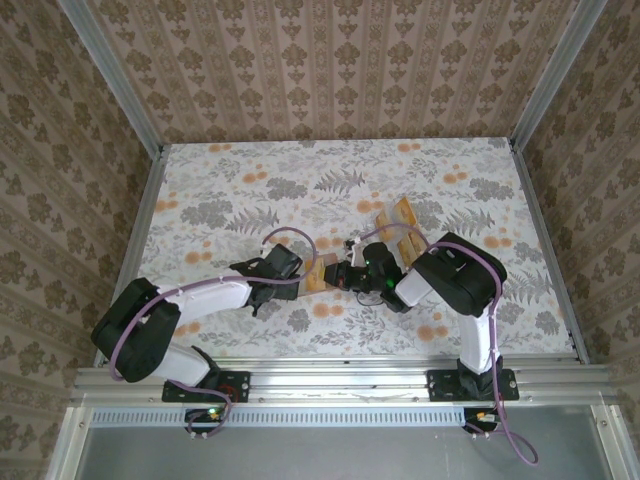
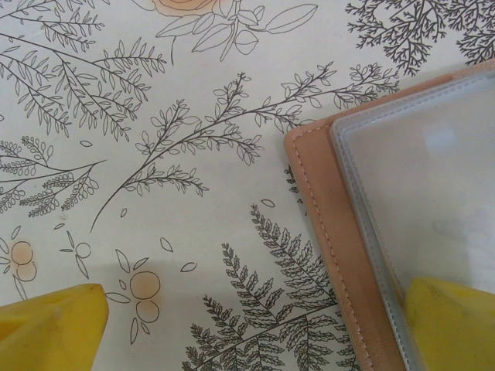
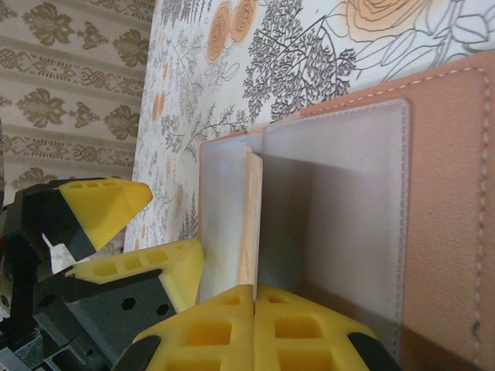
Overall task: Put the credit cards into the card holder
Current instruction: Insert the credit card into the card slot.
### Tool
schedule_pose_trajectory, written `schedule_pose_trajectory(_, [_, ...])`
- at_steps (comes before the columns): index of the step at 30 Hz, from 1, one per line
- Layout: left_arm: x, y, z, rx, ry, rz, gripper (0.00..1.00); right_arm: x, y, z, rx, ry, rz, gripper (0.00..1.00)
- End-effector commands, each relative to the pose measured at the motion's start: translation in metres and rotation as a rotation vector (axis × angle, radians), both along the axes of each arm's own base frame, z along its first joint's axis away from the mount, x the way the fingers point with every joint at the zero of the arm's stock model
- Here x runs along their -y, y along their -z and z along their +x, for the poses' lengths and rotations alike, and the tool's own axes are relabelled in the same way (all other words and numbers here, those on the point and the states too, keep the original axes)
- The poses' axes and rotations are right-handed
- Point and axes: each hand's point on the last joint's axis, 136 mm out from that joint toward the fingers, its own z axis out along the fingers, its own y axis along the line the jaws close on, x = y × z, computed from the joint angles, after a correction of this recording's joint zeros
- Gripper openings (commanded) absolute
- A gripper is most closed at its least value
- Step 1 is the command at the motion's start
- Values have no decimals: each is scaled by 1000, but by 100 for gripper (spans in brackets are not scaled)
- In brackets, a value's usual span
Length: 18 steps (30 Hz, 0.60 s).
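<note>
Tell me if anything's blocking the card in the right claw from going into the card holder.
Nothing visible does. The card, pinched in the right claw, stands edge-on between the card holder's grey sleeves.

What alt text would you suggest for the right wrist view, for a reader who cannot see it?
The right gripper, shut, pinches a thin tan card edge-on against the grey sleeves of an open salmon-brown wallet. The left gripper, yellow fingers apart, sits at the left over a flower-printed table.
</note>
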Motion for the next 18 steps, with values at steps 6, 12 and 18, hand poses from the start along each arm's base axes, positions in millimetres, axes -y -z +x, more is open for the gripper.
schedule_pose_trajectory(6, [-10, 3, -10, -24, -6, 33, 100, -4, 16, -7, -51, -35, -22, 0])
schedule_pose_trajectory(12, [-10, 3, -10, -24, -5, 32, 100, -7, 19, -6, -63, -43, -19, 0])
schedule_pose_trajectory(18, [-11, 4, -11, -26, -6, 32, 100, -8, 20, -6, -71, -47, -21, 0])
